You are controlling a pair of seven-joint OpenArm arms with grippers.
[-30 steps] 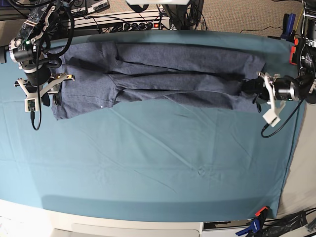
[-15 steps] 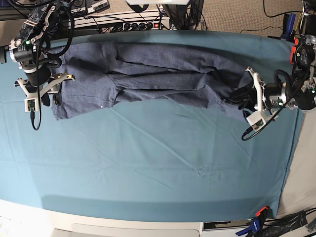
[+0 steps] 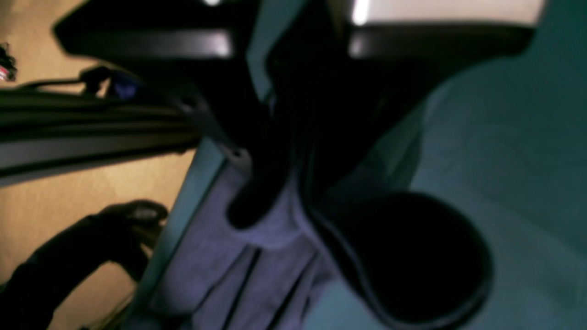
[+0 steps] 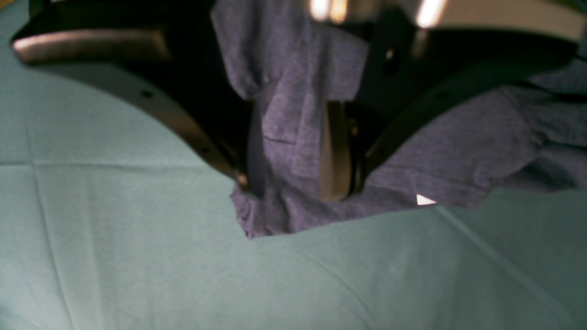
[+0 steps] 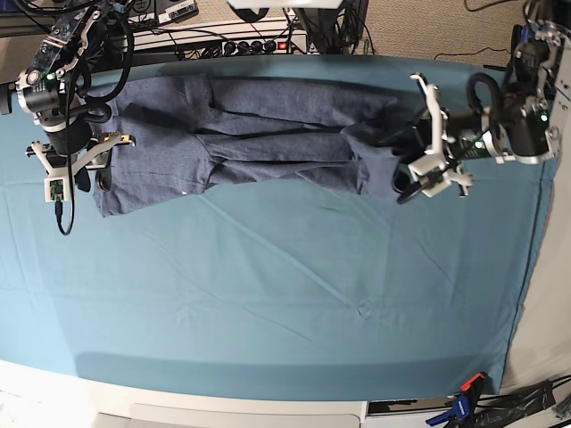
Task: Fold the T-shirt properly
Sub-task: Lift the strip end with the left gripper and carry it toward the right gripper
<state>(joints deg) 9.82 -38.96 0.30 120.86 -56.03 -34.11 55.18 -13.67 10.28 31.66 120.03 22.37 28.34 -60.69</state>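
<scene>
The T-shirt point(image 5: 268, 134) lies stretched across the top of the desk point(image 5: 268, 294). At upper right the left gripper point(image 5: 400, 152) pinches its bunched end; at upper left the right gripper point(image 4: 293, 183) is part open and holds nothing.

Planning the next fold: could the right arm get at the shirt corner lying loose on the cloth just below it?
Probably yes, and now: the right gripper is empty, its fingers part open over the T-shirt. The corner lies uncovered on the teal cloth.
</scene>
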